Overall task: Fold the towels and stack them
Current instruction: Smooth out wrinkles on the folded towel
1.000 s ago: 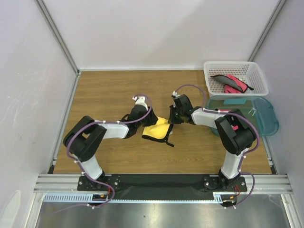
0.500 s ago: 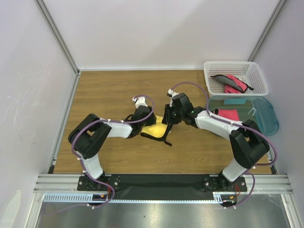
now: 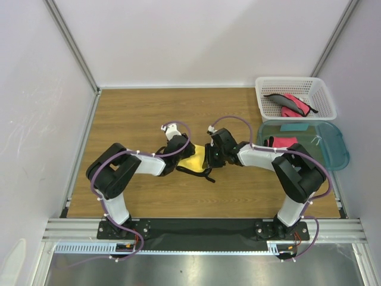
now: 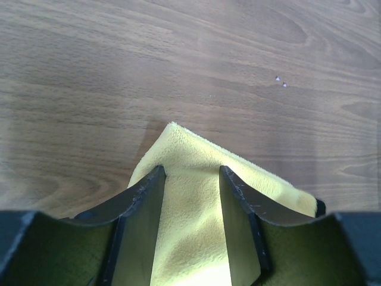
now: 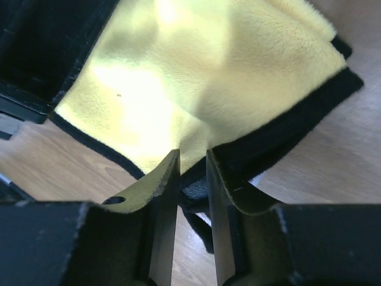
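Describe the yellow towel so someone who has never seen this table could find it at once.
Start at the wooden table and look to its middle, where the left end effector and right end effector nearly meet. The towel lies there, the only yellow one; pink towels sit in the white basket and teal tub.

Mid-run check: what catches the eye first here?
Both grippers meet at the middle of the table over one yellow towel: the left gripper straddles it, jaws open, the right gripper noses in at its black edging. At the far right, pink-red towels lie in the white basket, and a pink-red towel in the teal tub next to it.
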Controlling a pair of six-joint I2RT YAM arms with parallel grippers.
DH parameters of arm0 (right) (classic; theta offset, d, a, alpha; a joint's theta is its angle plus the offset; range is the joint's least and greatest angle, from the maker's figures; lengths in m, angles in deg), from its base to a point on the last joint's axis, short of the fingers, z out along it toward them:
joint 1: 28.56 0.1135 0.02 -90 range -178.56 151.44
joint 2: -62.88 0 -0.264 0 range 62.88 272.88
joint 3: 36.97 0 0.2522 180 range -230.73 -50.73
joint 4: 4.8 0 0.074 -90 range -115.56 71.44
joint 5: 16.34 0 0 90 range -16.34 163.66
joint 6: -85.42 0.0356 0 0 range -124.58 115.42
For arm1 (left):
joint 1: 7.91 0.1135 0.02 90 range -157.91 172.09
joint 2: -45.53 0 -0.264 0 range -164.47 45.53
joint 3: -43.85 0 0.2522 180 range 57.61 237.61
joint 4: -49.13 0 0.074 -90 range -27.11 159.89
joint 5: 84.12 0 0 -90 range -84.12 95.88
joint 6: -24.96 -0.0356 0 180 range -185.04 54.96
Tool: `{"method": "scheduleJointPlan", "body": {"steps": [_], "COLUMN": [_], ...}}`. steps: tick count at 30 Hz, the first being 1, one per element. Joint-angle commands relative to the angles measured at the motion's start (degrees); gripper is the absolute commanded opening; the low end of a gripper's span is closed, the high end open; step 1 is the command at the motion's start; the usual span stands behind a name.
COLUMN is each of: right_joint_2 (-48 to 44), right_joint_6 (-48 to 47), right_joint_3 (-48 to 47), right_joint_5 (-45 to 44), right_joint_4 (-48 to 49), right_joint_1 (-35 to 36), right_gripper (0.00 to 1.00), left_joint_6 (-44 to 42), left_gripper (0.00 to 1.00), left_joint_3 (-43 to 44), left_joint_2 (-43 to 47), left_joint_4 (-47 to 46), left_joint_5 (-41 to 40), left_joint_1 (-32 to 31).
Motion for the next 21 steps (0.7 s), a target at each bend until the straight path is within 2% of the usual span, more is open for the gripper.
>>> {"method": "scheduleJointPlan", "body": {"steps": [1, 8, 13, 21], "right_joint_2": [1.0, 0.4, 0.9, -1.2], "right_joint_6": [1.9, 3.3, 3.2, 4.2], "right_joint_3": [1.9, 2.6, -0.2, -0.7], "right_joint_5": [-0.7, -2.2, -5.5, -9.4], "right_joint_4": [1.4, 1.2, -4.6, -10.2], "right_joint_1": [0.3, 0.9, 2.6, 4.3], "right_gripper": [0.3, 0.42, 0.49, 0.48], "left_joint_6": [1.7, 2.0, 2.0, 3.1], "left_gripper": [0.49, 0.48, 0.48, 0.48], "left_joint_3": [-2.2, -2.9, -3.0, -3.6], "left_joint_2": [-0.6, -0.5, -0.1, 0.1], "left_joint_4": [3.1, 2.4, 2.5, 2.6], "left_joint_5": [-2.5, -3.2, -4.1, -6.0], "left_joint_1": [-0.3, -0.5, -0.7, -1.2]}}
